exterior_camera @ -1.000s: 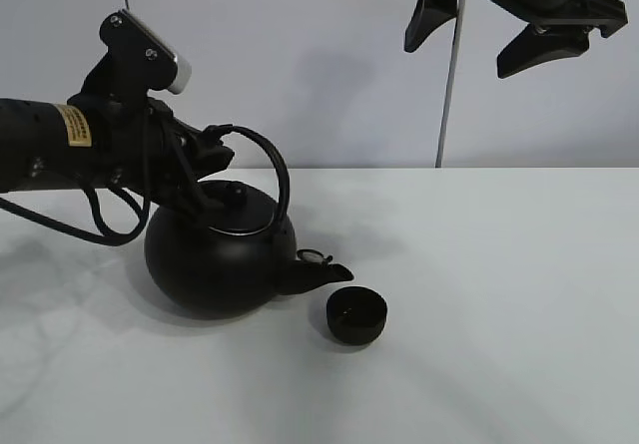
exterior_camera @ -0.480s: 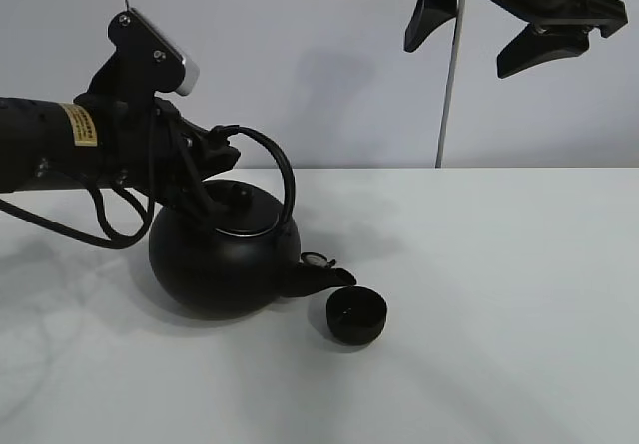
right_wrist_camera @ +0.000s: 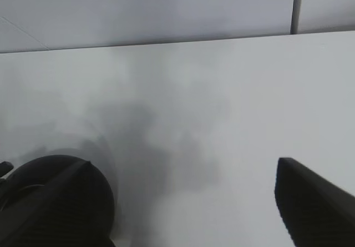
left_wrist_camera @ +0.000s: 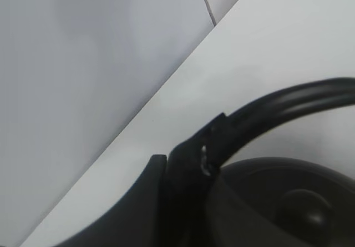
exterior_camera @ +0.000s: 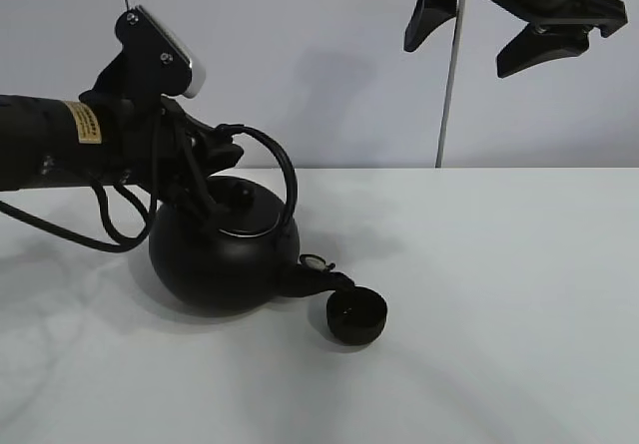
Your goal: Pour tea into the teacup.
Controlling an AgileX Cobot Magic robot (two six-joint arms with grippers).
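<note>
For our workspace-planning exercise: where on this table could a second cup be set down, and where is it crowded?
The widest bare table lies right of the teacup, under the raised, open right gripper. The front strip before kettle and teacup is bare too. Crowded: the left, where the left gripper holds the kettle, spout at the cup.

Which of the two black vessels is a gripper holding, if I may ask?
The large round black kettle, gripped at its arched handle by the left gripper; the small black teacup is ungripped.

Black arm; yellow label; looped black cables; white-topped camera
</note>
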